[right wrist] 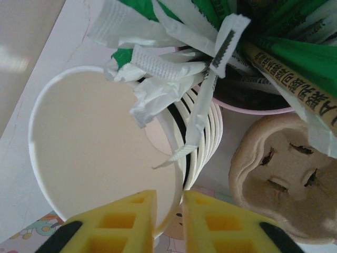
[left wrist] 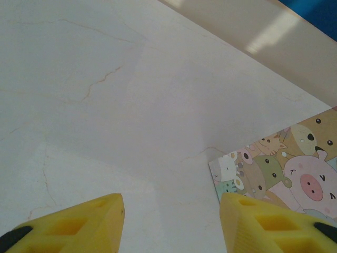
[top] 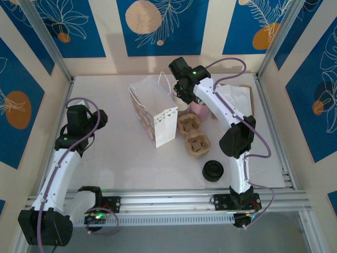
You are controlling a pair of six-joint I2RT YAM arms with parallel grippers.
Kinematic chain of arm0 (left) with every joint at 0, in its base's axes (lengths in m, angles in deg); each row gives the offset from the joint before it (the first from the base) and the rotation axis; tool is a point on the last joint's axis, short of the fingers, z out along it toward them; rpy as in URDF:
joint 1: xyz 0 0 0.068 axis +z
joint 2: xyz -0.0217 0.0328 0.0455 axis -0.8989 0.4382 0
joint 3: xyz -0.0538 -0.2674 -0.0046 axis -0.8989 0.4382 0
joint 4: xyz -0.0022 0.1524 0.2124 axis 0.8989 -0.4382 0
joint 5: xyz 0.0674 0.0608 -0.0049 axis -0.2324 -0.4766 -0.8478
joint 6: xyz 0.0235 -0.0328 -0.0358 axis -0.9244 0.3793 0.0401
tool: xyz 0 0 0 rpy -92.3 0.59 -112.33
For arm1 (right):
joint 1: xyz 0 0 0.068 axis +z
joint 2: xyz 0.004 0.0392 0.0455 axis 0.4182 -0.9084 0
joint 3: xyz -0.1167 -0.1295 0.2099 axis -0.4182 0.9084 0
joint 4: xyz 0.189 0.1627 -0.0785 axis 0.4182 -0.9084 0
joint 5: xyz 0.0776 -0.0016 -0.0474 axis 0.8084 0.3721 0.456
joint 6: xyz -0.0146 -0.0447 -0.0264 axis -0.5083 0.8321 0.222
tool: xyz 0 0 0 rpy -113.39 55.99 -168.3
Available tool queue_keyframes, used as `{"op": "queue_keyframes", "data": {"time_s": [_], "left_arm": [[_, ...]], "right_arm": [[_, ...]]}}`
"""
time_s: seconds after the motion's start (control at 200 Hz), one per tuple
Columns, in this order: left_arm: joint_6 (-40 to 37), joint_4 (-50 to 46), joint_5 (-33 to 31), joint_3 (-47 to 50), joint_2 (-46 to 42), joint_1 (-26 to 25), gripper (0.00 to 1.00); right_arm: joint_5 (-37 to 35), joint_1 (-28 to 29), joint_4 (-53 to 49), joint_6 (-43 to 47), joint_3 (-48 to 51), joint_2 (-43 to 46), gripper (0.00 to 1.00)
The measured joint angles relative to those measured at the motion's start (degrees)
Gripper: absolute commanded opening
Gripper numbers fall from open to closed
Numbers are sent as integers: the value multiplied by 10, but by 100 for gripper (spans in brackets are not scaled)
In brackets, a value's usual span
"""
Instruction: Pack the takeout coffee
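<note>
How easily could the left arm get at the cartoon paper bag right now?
Probably easily: the left gripper hangs open over the table, and nothing lies between it and the cartoon paper bag.

Open table point(top: 118, 155) left, paper bag point(top: 154, 115) and cup carrier point(top: 193, 137) blocking centre

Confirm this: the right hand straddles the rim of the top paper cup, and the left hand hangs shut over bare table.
Not quite: the left hand is open, not shut; the left wrist view shows its yellow fingers well apart over bare table. The right hand does straddle the rim of the top paper cup.
</note>
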Motion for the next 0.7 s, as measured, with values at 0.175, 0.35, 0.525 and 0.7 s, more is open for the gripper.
{"op": "queue_keyframes", "data": {"time_s": [0.175,0.35,0.525,0.7], "left_arm": [[0,-1,-2,0,0,0,51],[0,-1,-2,0,0,0,51],[0,-1,-2,0,0,0,51],[0,-1,-2,0,0,0,51]], "right_arm": [[0,0,0,-2,0,0,13],[-1,0,0,-4,0,0,8],[0,-3,1,-4,0,0,4],[0,-4,2,-1,-1,0,0]]}}
